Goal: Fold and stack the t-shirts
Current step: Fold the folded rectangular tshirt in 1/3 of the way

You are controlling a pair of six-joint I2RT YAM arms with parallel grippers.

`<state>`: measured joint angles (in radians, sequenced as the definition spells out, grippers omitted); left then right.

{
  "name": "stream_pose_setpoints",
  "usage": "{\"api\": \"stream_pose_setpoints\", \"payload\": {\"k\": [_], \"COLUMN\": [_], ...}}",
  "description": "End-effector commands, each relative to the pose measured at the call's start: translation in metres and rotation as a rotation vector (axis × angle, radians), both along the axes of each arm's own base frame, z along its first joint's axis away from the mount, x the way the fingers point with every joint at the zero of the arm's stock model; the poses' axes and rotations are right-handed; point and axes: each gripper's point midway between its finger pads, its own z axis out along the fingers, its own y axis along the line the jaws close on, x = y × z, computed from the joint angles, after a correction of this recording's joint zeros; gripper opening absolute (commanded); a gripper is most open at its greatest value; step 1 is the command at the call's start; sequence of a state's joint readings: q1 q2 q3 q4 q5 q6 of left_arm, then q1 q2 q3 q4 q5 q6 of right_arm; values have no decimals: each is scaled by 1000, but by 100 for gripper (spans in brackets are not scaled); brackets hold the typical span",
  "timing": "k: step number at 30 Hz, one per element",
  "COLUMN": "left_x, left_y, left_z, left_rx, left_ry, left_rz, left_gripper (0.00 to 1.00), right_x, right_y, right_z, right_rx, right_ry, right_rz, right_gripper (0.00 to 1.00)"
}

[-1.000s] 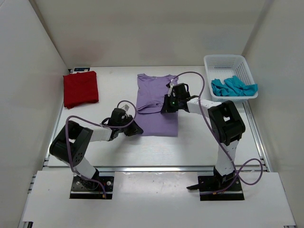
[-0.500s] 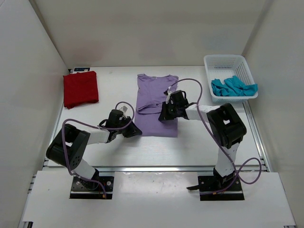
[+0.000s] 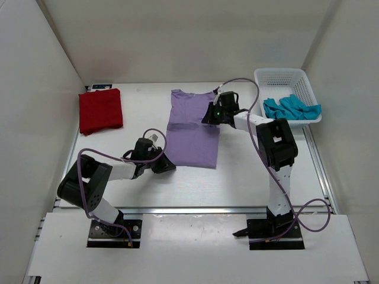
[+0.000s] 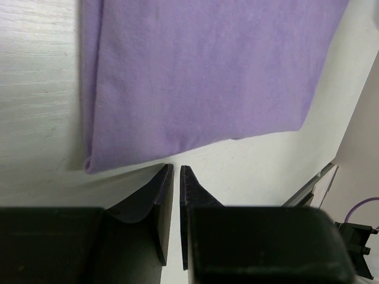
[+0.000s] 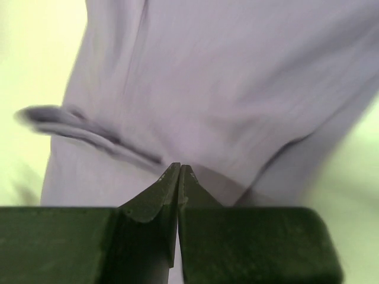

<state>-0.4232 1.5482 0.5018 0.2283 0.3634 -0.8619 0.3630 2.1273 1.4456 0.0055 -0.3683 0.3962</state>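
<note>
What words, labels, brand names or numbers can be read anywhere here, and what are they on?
None can be read.
The red t-shirt, lavender t-shirt and teal t-shirt show no print, and the white basket shows no label.
A small dark item behind the red t-shirt is too small to read.

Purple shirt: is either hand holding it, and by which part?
Left hand holds nothing, shut just off the hem of the shirt. Right hand is shut against its right side; whether it pinches cloth cannot be told.
</note>
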Motion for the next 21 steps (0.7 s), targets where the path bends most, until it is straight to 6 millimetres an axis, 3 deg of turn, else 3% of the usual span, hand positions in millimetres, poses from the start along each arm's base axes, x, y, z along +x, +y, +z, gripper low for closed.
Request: {"api": "stream_pose_setpoints", "payload": {"k": [1, 2, 3, 4, 5, 6, 7, 8, 9, 12, 14, 16, 18, 21], "left_x": [10, 12, 11, 15, 17, 18, 16, 22, 23, 25, 27, 24, 25, 23], "left_y": [-1, 3, 5, 6, 13, 20, 23, 32, 38, 54, 54, 54, 55, 54], "left_z": [20, 21, 23, 31, 32, 31, 30, 32, 31, 20, 18, 10, 5, -1], "left_rx": [-24, -17, -6, -6, 12, 17, 14, 2, -20, -32, -27, 3, 11, 20], "left_ry": [-51, -52, -57, -85, -96, -88, -76, -81, -70, -22, -16, 3, 11, 27], "left_rz": [2, 11, 12, 19, 30, 54, 65, 98, 117, 174, 177, 167, 181, 180], "left_gripper": [21, 21, 21, 22, 24, 27, 29, 34, 38, 46, 47, 47, 47, 46], "right_x": [38, 31, 26, 13, -3, -14, -39, -64, -71, -140, -162, -180, -198, -205], "right_y": [-14, -15, -16, -13, -13, -13, -17, -22, -21, -39, -45, -52, -57, -63], "right_z": [58, 53, 68, 69, 58, 72, 66, 41, 66, 31, 27, 11, -2, -15], "right_rx": [3, -15, -3, -8, -24, -18, -21, -9, 44, 94, 102, 68, 87, 100], "right_ry": [-149, -126, -140, -140, -113, -132, -102, -46, -114, -13, -4, 30, 65, 98], "right_rz": [-66, -54, -53, -28, -13, -11, -17, -15, -14, -49, -41, -59, -68, -91], "right_gripper": [0, 0, 0, 0, 1, 0, 0, 1, 0, 7, 17, 35, 42, 45]}}
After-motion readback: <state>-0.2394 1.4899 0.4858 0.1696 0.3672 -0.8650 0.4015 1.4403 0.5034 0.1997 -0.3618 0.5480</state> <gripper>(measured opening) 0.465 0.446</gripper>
